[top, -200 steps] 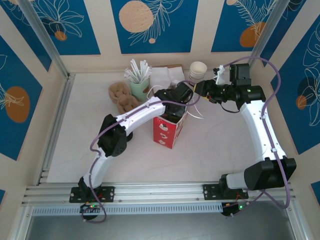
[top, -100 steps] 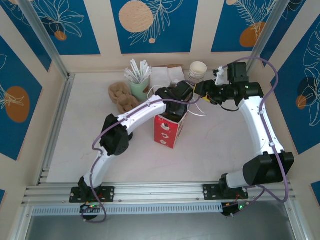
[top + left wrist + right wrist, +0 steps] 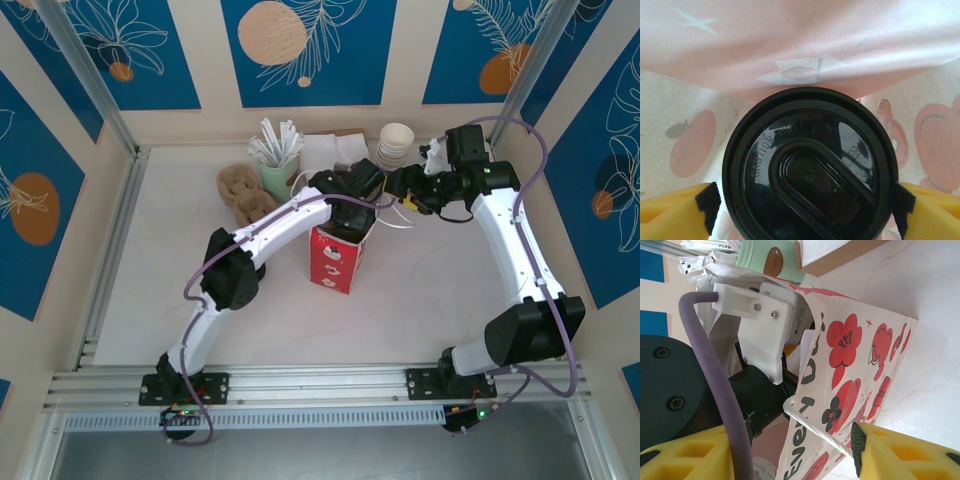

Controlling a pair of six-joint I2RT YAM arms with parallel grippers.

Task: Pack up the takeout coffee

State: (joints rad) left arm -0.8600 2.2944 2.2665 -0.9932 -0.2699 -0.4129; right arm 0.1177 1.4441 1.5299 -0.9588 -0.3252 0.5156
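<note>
Coffee cup (image 3: 810, 170): round black lid, embossed lettering, lower centre of left wrist view, inside paper bag (image 3: 805, 45).
Hidden: cup side beneath lid; lid's bottom edge cut off.
Left gripper (image 3: 804, 206): pads flank lid; grip unclear.
Right gripper (image 3: 800, 452): jaws apart, bag handle (image 3: 815, 430) against one pad.

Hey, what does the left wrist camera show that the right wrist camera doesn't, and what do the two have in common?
Left wrist view: the takeout coffee seen from straight above, its black lid between the yellow fingers of the left claw, down inside the paper bag.

Right wrist view: the bag's red-printed outside, its white string handle, the left arm's wrist reaching into the opening, the pale green cup behind, and the right claw open at the bag's rim.

Both: the bag, from the inside in one and the outside in the other.
</note>
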